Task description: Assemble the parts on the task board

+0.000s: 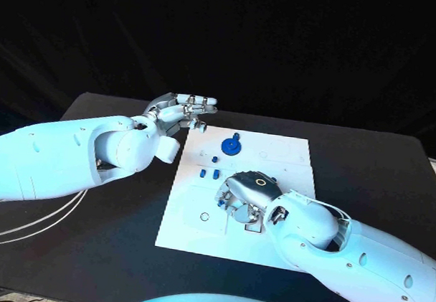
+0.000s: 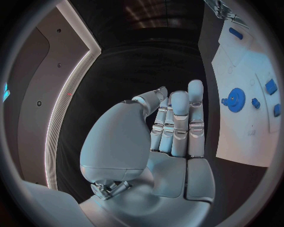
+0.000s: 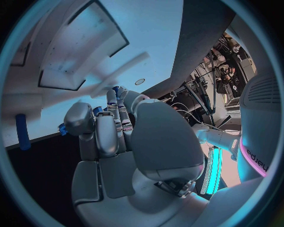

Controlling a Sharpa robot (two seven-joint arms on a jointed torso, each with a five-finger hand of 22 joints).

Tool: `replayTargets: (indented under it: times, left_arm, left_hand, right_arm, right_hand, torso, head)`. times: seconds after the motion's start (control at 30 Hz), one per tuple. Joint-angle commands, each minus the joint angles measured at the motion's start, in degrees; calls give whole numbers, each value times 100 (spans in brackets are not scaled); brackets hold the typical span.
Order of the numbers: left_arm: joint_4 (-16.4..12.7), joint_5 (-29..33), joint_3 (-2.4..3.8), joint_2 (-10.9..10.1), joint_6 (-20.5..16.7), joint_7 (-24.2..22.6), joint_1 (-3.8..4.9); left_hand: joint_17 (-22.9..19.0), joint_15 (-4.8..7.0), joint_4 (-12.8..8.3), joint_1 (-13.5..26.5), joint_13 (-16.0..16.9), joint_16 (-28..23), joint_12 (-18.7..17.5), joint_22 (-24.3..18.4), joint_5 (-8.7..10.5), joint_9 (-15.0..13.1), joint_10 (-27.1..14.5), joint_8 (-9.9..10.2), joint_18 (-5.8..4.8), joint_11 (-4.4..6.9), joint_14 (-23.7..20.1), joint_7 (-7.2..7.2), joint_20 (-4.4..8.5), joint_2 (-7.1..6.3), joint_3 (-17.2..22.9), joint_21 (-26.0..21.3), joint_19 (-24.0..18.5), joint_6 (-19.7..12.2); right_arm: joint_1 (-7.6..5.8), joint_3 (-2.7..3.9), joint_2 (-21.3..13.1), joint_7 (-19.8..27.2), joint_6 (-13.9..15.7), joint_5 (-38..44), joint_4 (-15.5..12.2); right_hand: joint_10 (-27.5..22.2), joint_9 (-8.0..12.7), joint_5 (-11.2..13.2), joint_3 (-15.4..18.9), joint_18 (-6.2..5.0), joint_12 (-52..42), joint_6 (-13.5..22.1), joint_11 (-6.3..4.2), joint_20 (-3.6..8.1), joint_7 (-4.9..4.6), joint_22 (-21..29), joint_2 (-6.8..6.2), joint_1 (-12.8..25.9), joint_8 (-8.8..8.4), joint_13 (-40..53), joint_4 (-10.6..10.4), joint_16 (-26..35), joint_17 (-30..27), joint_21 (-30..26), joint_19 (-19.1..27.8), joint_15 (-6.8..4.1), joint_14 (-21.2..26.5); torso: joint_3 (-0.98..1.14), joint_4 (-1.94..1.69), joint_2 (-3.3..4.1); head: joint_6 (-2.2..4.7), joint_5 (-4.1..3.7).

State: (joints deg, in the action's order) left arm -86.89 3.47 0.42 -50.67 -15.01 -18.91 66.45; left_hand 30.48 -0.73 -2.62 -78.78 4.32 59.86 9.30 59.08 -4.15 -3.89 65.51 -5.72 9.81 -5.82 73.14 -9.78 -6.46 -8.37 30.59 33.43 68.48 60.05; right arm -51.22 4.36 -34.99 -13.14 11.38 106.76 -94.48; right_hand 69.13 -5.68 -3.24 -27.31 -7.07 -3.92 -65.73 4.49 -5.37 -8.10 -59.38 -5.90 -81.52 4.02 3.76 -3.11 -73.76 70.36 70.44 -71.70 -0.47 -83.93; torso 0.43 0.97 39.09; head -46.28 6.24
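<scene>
Right hand (image 1: 247, 192): palm down over the middle of the task board (image 1: 195, 232), fingers curled toward the plate. The right wrist view shows small blue pieces (image 3: 97, 111) at its fingertips (image 3: 115, 94), but whether the hand holds one or merely touches them cannot be told.

Left hand (image 1: 184, 109): raised off the far left corner of the board, fingers extended side by side and slightly apart, holding nothing; the left wrist view confirms a bare palm (image 2: 172, 142).

Parts count, working outward from the right hand: two small blue blocks (image 1: 210, 173) just beyond it, side by side on the plate; one blue gear (image 1: 232, 146) farther on, near the board's far edge; one small blue piece (image 1: 201, 127) between the gear and the two blocks. One dark ring mark (image 1: 206, 217) lies on the plate beside the right hand, toward the left arm.

Receptacles: rectangular recesses (image 3: 77, 45) are visible in the board; their contents are partly hidden beneath the right hand.
</scene>
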Motion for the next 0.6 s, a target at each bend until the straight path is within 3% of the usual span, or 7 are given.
replayTargets:
  times: [0.03,0.07,0.17,0.37,0.6]
  left_arm:
    - [-14,-18,4,3,108,-1,4]
    - [-15,-18,4,1,108,0,4]
    - [-16,-18,4,-9,108,3,5]
    - [-18,-18,4,-16,122,6,5]
    - [-7,-18,4,-31,130,15,5]
  left_hand:
    - [-9,5,-43,-63,-7,-40,8,-6,-18,7,-47,22,64,-6,-35,-30,13,0,6,-39,-28,-10]
    - [-15,4,-45,-63,-8,-44,7,-6,-19,7,-52,22,64,-7,-38,-30,13,1,5,-40,-29,-11]
    - [-23,3,-47,-63,-9,-48,7,-7,-19,7,-58,23,64,-9,-42,-31,12,2,4,-41,-30,-13]
    - [-39,-7,-38,-36,-13,-56,11,-10,-16,7,-85,28,60,-18,-57,-39,5,9,-18,-51,-40,-20]
    - [-43,-9,-36,-28,-13,-57,13,-11,-16,7,-91,29,59,-20,-60,-40,3,10,-26,-54,-42,-22]
  right_arm:
    - [16,-25,28,-138,-277,147,29]
    - [15,-31,35,-156,-284,149,38]
    - [15,-42,46,-197,-249,155,54]
    - [15,-51,25,-207,-57,154,40]
    - [18,-49,-164,-156,425,112,-141]
  right_hand:
    - [-443,118,-25,70,43,28,374,84,-88,-101,127,-104,153,-62,-21,-38,92,-111,-102,95,124,-265]
    - [-593,158,-34,99,12,45,534,143,-113,-128,252,-154,195,-65,-30,-41,155,-193,-189,172,140,-245]
    - [-930,196,-35,157,-46,31,799,193,-165,-147,498,-175,215,-56,-25,-7,256,-336,-370,308,178,-209]
    - [-1011,194,-47,178,-58,21,855,209,-180,-154,562,-154,206,-54,-22,14,271,-370,-420,335,185,-204]
    - [-943,173,-131,140,-59,-49,781,211,-185,-176,563,-88,174,-21,-9,44,254,-380,-424,311,186,-211]
  torso:
    - [-2,2,-2]
    - [-3,0,-3]
    - [-3,-6,0]
    - [0,-4,-6]
    - [5,11,-8]
  head:
    - [-7,-1]
    - [-8,-5]
    - [-13,-12]
    - [-16,-9]
    - [7,-20]
